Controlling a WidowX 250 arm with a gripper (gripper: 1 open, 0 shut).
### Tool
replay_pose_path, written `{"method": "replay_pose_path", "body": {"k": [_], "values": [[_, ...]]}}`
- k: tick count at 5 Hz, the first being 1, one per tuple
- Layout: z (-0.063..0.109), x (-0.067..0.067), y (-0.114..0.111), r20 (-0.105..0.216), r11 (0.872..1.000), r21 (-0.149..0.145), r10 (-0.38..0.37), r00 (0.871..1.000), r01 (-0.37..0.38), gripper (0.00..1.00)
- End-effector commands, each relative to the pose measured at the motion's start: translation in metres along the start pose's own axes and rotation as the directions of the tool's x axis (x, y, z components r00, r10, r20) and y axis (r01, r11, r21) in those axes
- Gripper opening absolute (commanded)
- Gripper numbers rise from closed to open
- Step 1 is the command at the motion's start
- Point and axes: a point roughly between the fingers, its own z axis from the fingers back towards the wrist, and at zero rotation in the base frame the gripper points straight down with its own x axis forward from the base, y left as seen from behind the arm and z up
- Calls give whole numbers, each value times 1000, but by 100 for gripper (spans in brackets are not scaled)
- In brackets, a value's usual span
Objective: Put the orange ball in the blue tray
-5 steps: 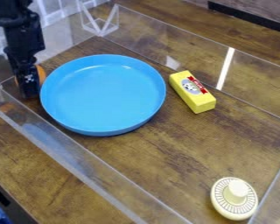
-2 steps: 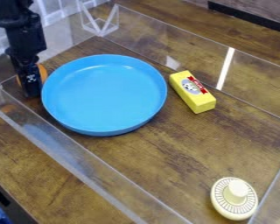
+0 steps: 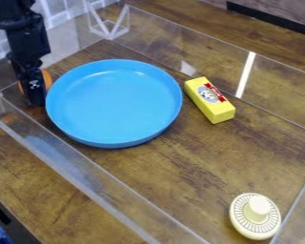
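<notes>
The blue tray (image 3: pixel 111 100) lies left of centre on the wooden table. Just beyond its left rim my black gripper (image 3: pixel 30 86) points straight down and reaches the tabletop. The orange ball (image 3: pixel 45 75) shows only at the gripper's edges, more at the right and as a thin orange sliver at the left. The rest of it is hidden between the fingers (image 3: pixel 33 91), which sit closed against it. Ball and gripper are outside the tray, close to its rim.
A yellow rectangular block (image 3: pixel 209 99) lies right of the tray. A small cream ribbed disc (image 3: pixel 254 213) sits near the front right corner. Clear acrylic walls (image 3: pixel 66 162) run along the table's edges and behind the gripper.
</notes>
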Motion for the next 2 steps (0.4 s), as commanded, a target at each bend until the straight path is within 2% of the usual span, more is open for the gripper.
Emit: {"method": "replay_pose_path", "body": {"k": [1,2], "values": [[8,7,-4,0,1000,8,-5,1000,5,0],[16,15,-9,-3,1000,15,-5,1000,5,0]]}}
